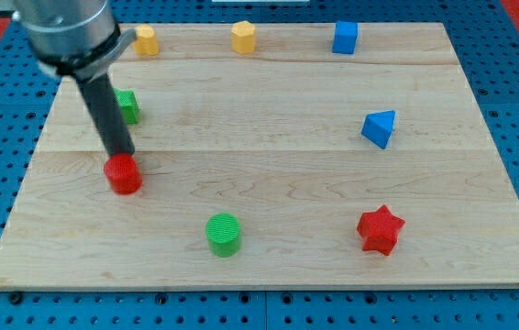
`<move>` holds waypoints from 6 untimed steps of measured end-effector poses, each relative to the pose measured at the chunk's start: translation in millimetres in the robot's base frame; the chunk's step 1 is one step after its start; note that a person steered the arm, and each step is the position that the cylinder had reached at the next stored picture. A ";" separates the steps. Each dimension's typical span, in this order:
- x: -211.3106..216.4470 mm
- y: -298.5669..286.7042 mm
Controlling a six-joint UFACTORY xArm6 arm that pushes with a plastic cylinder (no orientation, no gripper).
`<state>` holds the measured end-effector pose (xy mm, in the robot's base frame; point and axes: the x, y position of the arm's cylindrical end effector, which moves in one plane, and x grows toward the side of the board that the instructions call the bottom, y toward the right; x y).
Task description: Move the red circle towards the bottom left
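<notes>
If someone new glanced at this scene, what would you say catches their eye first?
Probably the dark rod coming down from the view's top left, my tip right at the upper edge of the red circle on the board's left side. After that, the red star at the bottom right and the green circle near bottom centre.

Eight blocks: two red, two green, two yellow, two blue.

Just the background stuff on your board

You've got a green cylinder near the view's bottom, a red star to its right, and a blue triangular block higher up on the right. Along the top sit a yellow block, a yellow hexagon and a blue cube. A green block sits at the left on the wooden board.
</notes>
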<state>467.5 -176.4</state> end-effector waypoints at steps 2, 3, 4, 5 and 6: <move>14.2 56.3; 43.0 40.3; 52.1 -15.3; 50.6 -14.4; 50.5 -14.4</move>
